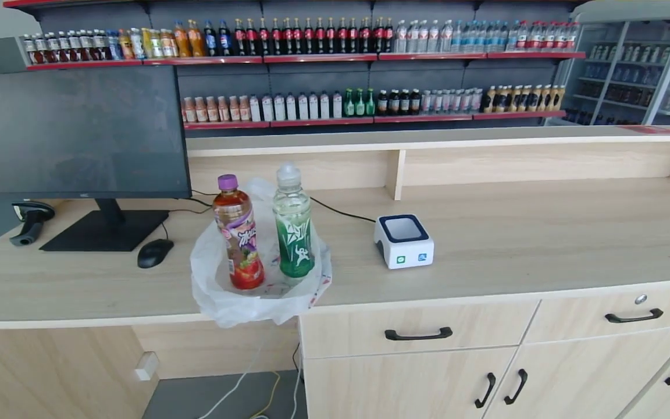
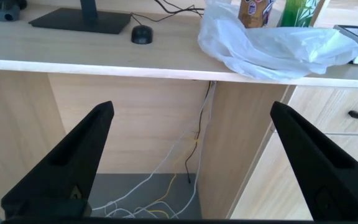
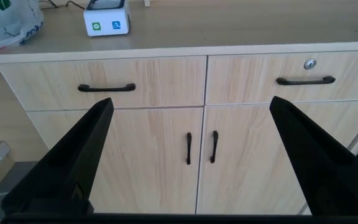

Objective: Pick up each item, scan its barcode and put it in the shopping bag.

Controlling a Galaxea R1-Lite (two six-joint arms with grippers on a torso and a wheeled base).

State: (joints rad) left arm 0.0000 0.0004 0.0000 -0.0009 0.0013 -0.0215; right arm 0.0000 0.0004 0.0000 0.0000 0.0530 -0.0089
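Note:
Two bottles stand upright inside a white plastic shopping bag (image 1: 242,305) at the counter's front edge: a red drink bottle with a purple cap (image 1: 238,235) and a green-labelled clear bottle (image 1: 293,224). A white box barcode scanner (image 1: 403,241) sits on the counter just right of the bag. My left gripper (image 2: 191,174) hangs open slightly above counter height, in front of the counter. My right gripper (image 3: 191,168) is open too, slightly above counter height in front of the counter, with the scanner (image 3: 107,18) ahead to its left. Neither holds anything.
A monitor (image 1: 79,131), a mouse (image 1: 154,252) and a handheld scanner (image 1: 29,221) occupy the counter's left. A raised shelf (image 1: 428,142) runs along the back. Drawers and doors with black handles (image 1: 418,334) sit below; cables (image 2: 191,155) hang under the counter.

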